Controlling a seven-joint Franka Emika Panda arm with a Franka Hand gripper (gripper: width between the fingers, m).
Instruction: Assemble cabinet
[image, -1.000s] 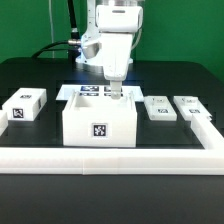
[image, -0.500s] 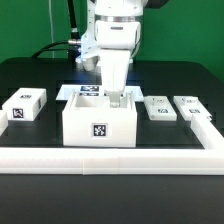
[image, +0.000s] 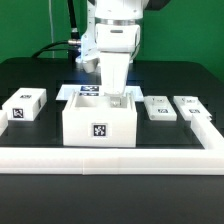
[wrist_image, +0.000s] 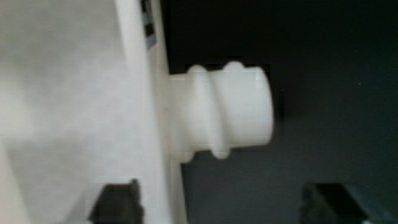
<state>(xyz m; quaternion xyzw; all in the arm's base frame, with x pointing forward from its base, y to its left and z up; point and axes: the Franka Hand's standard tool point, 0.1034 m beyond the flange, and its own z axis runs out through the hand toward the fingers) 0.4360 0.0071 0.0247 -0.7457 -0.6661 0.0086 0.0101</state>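
Gripper (image: 118, 96): low at the cabinet (image: 98, 128) rear rim, closing; fingers (wrist_image: 118, 200) partly open, gripping nothing, round knob (wrist_image: 222, 110) untouched between them.
Cabinet: mid-counter (image: 40, 75), upright, behind the rail (image: 110, 158).
Done: apparently little; box stands ready.
Left: loose blocks (image: 26, 104) (image: 157, 107) (image: 189, 104) lie beside it, not yet fitted.

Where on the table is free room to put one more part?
Bare table lies between the cabinet and the block at the exterior view's left, and behind the two blocks at its right. Those blocks and the border rail crowd that side.
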